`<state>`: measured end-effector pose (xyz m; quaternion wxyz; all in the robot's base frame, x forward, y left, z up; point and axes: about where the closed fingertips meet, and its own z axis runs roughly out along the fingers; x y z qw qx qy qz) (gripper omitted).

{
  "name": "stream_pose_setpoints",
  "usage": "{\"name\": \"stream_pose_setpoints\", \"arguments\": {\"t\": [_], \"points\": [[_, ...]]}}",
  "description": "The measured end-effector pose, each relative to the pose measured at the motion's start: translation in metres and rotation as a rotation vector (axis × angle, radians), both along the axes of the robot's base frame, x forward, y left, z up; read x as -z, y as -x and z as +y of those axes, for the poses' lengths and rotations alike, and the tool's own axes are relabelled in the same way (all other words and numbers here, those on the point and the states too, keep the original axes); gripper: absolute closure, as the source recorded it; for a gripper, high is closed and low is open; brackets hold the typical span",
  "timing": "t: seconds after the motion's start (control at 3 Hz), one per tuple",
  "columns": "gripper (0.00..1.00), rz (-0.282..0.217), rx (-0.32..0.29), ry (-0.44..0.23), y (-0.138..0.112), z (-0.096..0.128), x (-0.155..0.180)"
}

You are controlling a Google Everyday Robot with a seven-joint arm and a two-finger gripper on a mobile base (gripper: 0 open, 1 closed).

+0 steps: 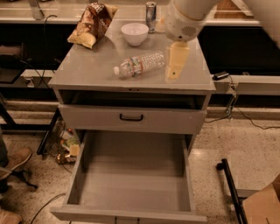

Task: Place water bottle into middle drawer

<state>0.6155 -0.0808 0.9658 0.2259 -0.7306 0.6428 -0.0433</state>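
Note:
The water bottle (140, 64) lies on its side on the grey cabinet top, white cap pointing left. My gripper (175, 62) hangs from the white arm, just right of the bottle's base and well above the cabinet top, not touching the bottle. The middle drawer (135, 175) stands pulled wide open below, its flat grey floor bare. Above it is the shallower drawer with a black handle (131, 117), almost closed.
A chip bag (92, 24), a white bowl (134, 33) and a slim silver can (151, 9) stand at the back of the cabinet top. A black bar (229, 183) and a cardboard box (262, 205) are on the floor at right; a shoe (15, 159) is at left.

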Motion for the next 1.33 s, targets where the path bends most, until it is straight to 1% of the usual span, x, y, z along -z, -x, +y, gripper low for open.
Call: {"name": "stream_pose_setpoints", "arguments": {"t": [0.33,0.67,1.0,1.33], "points": [[0.00,0.018,-0.124,0.002,-0.049,0.077,0.022],[0.00,0.018,-0.124,0.004,-0.049,0.077,0.023],[0.00,0.015,-0.111,0.082,-0.072,0.067,0.042],[0.00,0.033,-0.066,0.157,-0.102,0.046,0.071]]}}
